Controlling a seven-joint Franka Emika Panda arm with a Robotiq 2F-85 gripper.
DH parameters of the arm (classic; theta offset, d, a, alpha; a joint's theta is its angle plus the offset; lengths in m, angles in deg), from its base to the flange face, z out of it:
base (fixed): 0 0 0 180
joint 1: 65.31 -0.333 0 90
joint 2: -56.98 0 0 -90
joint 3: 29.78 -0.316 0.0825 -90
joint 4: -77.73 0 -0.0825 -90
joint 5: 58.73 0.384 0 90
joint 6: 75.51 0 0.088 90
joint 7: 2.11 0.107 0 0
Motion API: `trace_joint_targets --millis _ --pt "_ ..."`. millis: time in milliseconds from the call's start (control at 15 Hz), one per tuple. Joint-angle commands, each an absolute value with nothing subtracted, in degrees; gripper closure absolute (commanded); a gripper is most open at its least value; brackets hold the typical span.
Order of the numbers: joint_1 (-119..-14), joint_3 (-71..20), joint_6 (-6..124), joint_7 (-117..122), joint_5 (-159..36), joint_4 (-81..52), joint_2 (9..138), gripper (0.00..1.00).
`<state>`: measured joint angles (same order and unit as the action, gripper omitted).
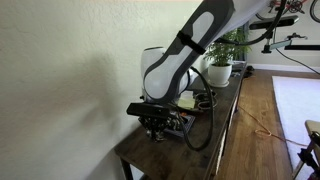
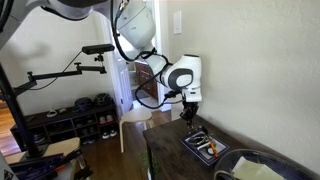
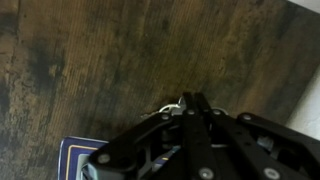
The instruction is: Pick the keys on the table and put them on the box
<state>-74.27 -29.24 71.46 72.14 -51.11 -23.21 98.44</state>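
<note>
In the wrist view my gripper [image 3: 190,100] has its two dark fingers pressed together, with a silvery ring of the keys [image 3: 170,104] showing at the fingertips. It hangs over the dark brown wooden table [image 3: 100,60]. A corner of the dark shallow box [image 3: 68,155] shows at the lower left, beside the gripper. In both exterior views the gripper [image 1: 155,128] [image 2: 188,113] is just above the table [image 1: 135,152] [image 2: 165,155], near the box [image 1: 180,122] [image 2: 205,147], which holds mixed small items. The keys are too small to make out there.
A potted plant [image 1: 222,55] stands at the far end of the table. A round dark bowl [image 2: 255,170] sits beyond the box. A wall runs along one long side of the table. A black cable hangs in a loop from my arm.
</note>
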Motion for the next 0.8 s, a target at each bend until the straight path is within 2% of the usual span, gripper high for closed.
trace_joint_targets --millis 0,267,333,467,733 --pt "-74.66 -29.31 71.74 71.16 -49.53 -26.87 93.25 0.93" --pt "-74.52 -29.41 71.57 70.99 -49.59 -27.46 90.9 0.94" --pt "-74.33 -29.65 70.76 70.85 -49.38 -27.31 90.91 0.68" --pt "-74.15 -30.03 70.11 70.5 -49.0 -27.32 90.85 0.65" --pt "-74.66 -29.4 69.83 71.48 -49.11 -26.9 91.88 0.4"
